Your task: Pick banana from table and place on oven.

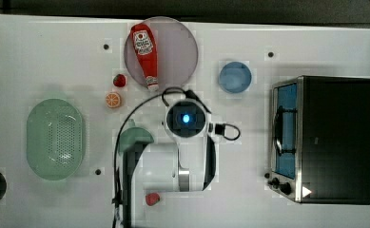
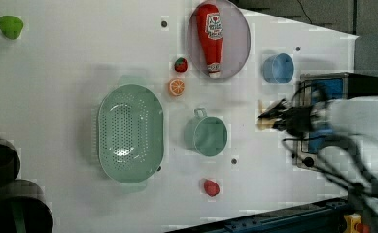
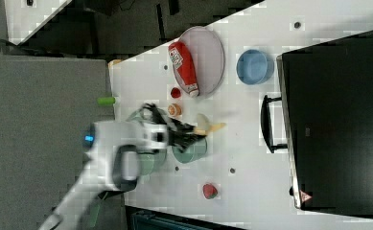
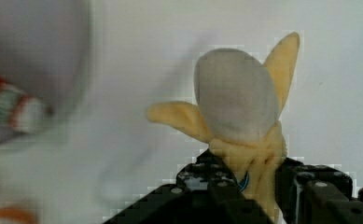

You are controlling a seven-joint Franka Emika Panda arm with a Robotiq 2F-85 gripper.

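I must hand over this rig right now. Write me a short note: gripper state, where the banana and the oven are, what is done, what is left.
Gripper: shut on the banana, peeled end pointing away from the fingers.
Banana: in the jaws, over the table, between the mug and the oven in the right view.
Oven: at the top view's right, door closed, black top bare.
Done: banana grasped.
Left: carry it over the oven, set it on the black top, open the gripper, retreat.
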